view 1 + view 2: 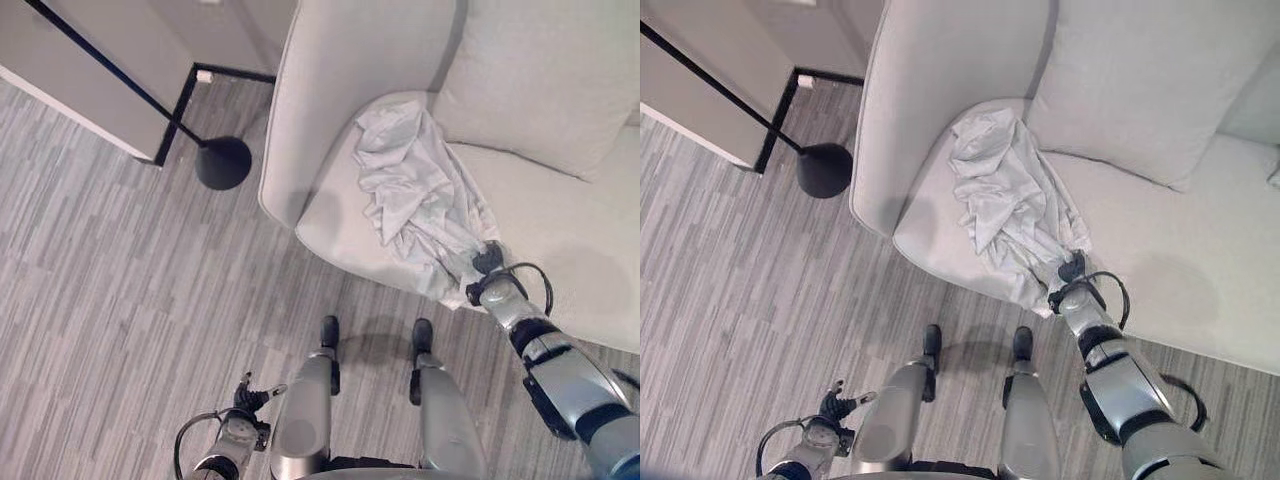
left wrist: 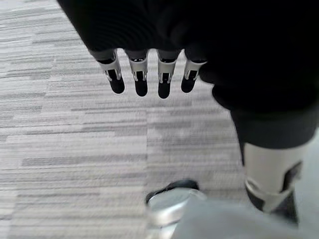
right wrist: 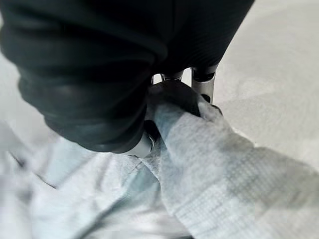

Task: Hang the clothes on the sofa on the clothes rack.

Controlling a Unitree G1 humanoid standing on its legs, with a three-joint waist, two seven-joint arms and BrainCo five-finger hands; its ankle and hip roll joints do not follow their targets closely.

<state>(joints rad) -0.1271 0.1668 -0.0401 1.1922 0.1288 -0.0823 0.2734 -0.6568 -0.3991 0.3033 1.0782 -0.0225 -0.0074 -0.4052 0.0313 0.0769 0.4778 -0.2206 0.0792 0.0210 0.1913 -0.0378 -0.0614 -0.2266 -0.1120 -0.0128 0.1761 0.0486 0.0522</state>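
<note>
You have open grey striped carpet floor (image 1: 120,300) across the left and lower left of the frame. A black floor-lamp base (image 1: 223,163) and its slanting pole (image 1: 110,70) stand at upper left, just beside the pale fabric sofa's rounded arm (image 1: 300,120). A large pale cushion (image 1: 540,70) walls the upper right.

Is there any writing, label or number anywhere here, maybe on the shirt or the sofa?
None can be read. The white garment bunched on the sofa, pinched by the right hand, shows no print or tag; neither do the cushion, lamp base or left hand.
</note>
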